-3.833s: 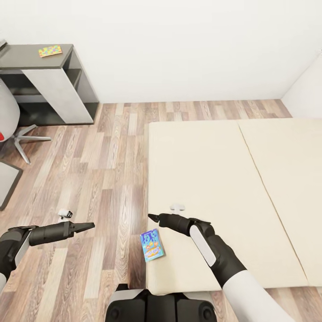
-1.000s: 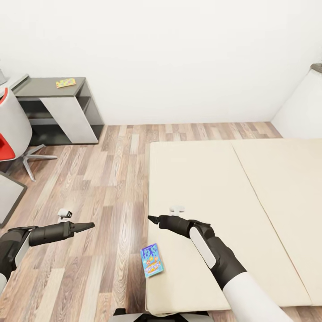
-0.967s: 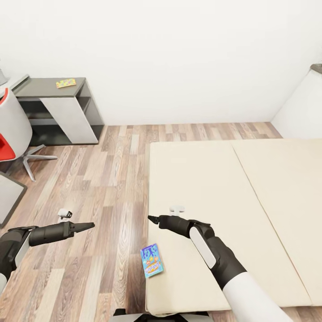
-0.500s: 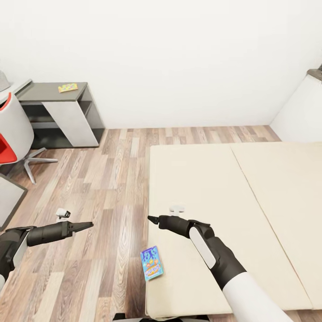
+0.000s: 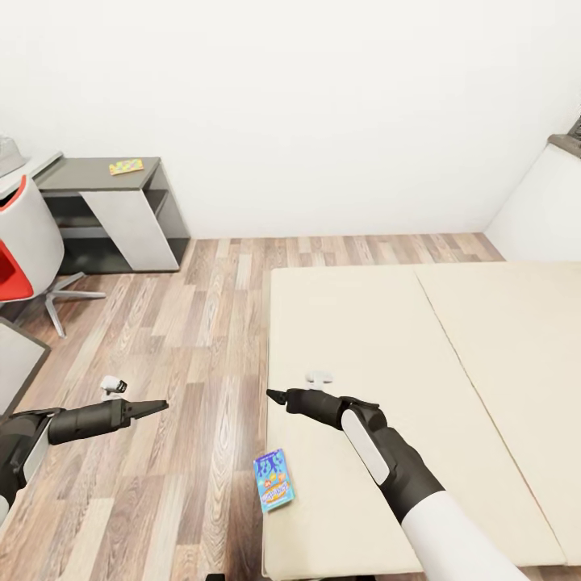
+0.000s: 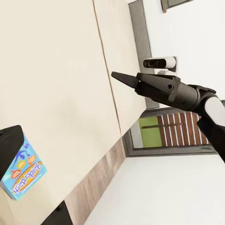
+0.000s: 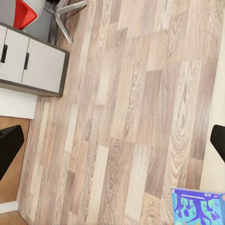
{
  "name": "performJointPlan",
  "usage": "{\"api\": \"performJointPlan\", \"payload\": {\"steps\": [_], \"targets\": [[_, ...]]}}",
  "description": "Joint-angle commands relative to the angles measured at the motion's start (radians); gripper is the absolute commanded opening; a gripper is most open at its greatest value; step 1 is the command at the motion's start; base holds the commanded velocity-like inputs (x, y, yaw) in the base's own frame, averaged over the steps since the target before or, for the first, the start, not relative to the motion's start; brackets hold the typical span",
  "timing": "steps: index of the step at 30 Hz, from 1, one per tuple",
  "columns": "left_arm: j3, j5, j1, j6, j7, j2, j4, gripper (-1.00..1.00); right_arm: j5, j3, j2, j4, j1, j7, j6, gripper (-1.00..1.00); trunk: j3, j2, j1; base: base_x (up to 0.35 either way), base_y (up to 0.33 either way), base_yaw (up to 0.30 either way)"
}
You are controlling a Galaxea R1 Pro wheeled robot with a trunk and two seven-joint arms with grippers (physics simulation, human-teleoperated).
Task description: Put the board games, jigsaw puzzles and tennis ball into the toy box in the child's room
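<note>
right hand (image 5: 274, 395) open, empty, over bed (image 5: 420, 371) edge | left hand (image 5: 159, 405) open, empty | blue board game (image 5: 273, 479) below right hand at bed edge | should stay open, lower straight, pinch box's long sides

Blue board game (image 5: 273, 480) flat on bed (image 5: 420, 363) corner, near right pincer (image 5: 272, 395); left pincer (image 5: 161, 405) over floor (image 5: 194, 339).
</note>
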Motion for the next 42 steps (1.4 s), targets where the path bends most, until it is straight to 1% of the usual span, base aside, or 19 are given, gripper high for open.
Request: {"api": "performJointPlan", "payload": {"steps": [1, 20, 28, 42], "targets": [[0.000, 0.000, 0.000, 0.011, -0.004, 0.000, 0.000, 1.00, -0.002, -0.001, 0.000, 0.000, -0.001, 0.001, 0.005, 1.00, 0.000, -0.002, 0.001, 0.000, 0.000, 0.000], [0.000, 0.001, 0.000, 0.011, -0.004, -0.004, 0.000, 1.00, -0.002, -0.001, -0.001, 0.005, -0.001, 0.000, 0.005, 1.00, 0.032, -0.002, 0.001, 0.000, 0.000, 0.000], [-0.001, 0.000, 0.000, 0.011, -0.004, -0.009, 0.000, 1.00, -0.004, -0.001, -0.013, 0.004, -0.001, 0.001, 0.005, 1.00, 0.045, -0.002, 0.001, 0.000, 0.000, 0.000], [0.008, 0.002, 0.000, 0.011, -0.004, -0.005, 0.000, 1.00, -0.007, -0.001, -0.015, 0.007, 0.000, -0.002, 0.002, 1.00, 0.068, -0.002, 0.001, 0.000, 0.000, 0.000]]}}
